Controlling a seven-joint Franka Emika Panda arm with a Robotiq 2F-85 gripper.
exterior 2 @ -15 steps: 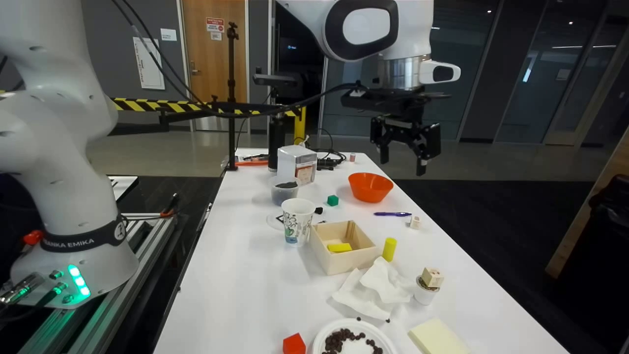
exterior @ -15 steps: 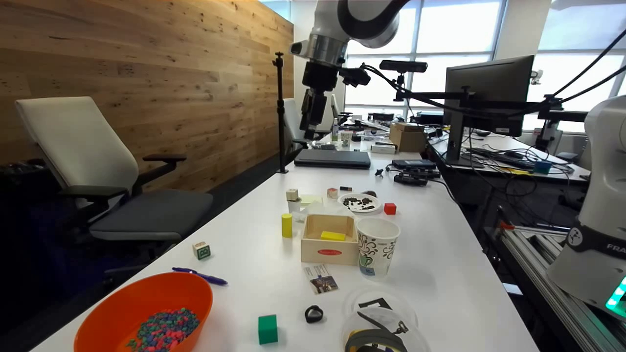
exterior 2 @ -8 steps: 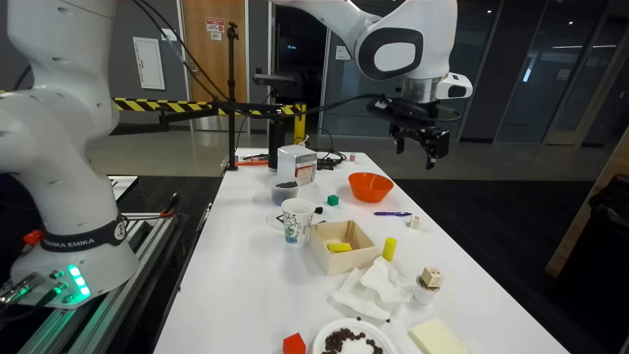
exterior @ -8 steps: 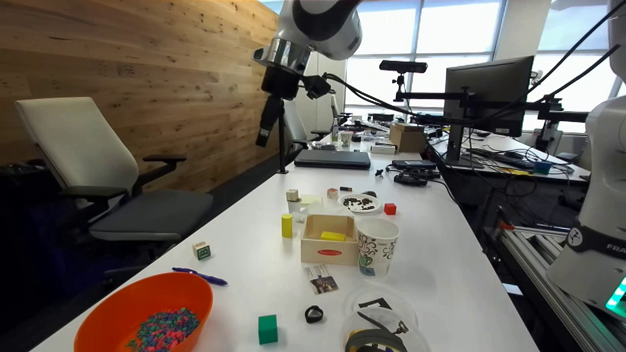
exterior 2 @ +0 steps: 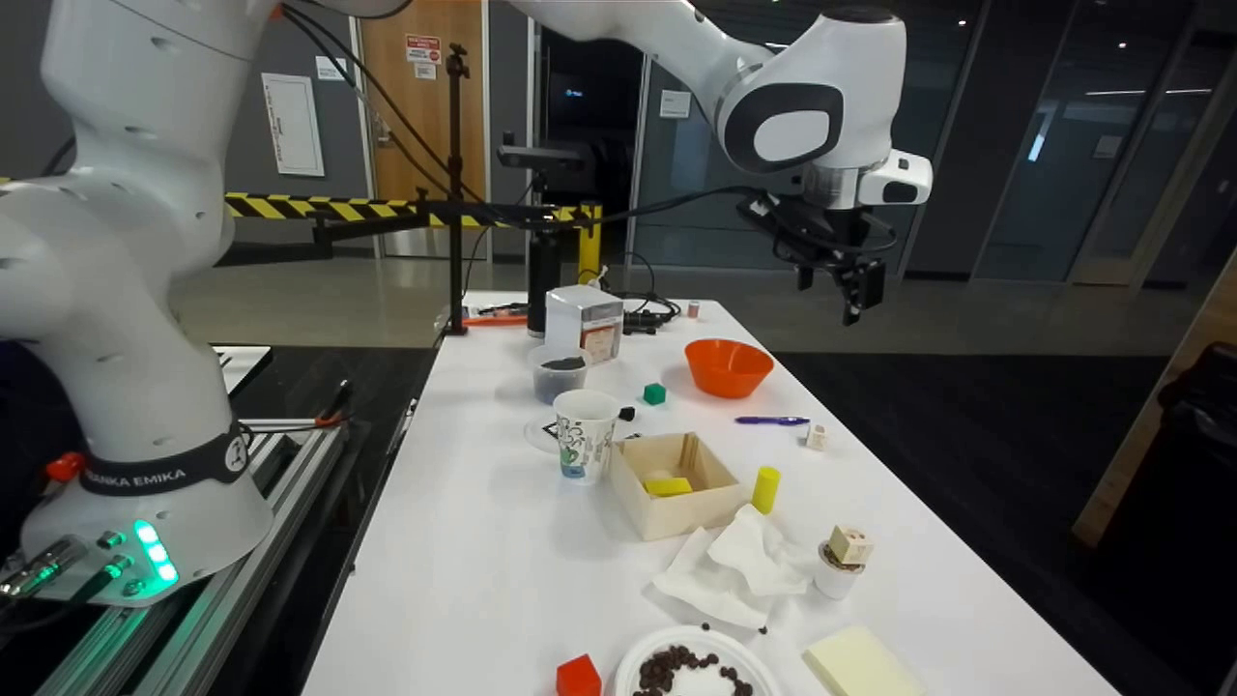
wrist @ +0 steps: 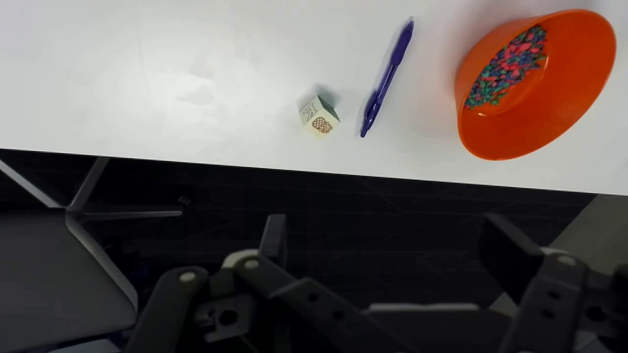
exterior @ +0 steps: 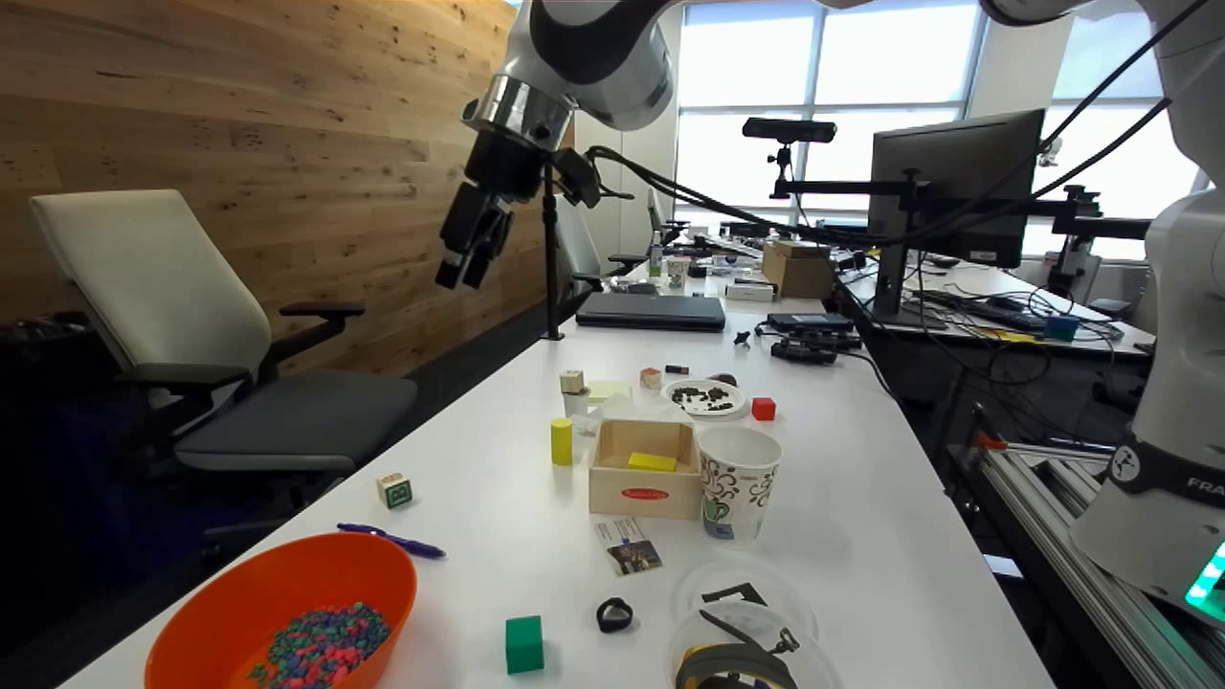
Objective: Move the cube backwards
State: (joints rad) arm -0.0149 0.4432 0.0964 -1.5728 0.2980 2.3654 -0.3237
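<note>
Presently my gripper (wrist: pixel 390 240) hangs spread wide, holding nothing; I see the lettered cube (wrist: pixel 320 118) on the white table (wrist: pixel 122 73), near the purple pen (wrist: pixel 386 78).

White letters on the black band (exterior 2: pixel 162 477) around the robot's base (exterior 2: pixel 193 536) read "ANKA EMIKA" in an exterior view; in an exterior view the same band (exterior: pixel 1172 478) shows "FRA", cut off by the edge. A wooden block (exterior: pixel 394 491) bears a "B". Print on the box's red label (exterior: pixel 645 494), the card (exterior: pixel 629 546) and the door sign (exterior 2: pixel 422 48) is too small to read.
</note>
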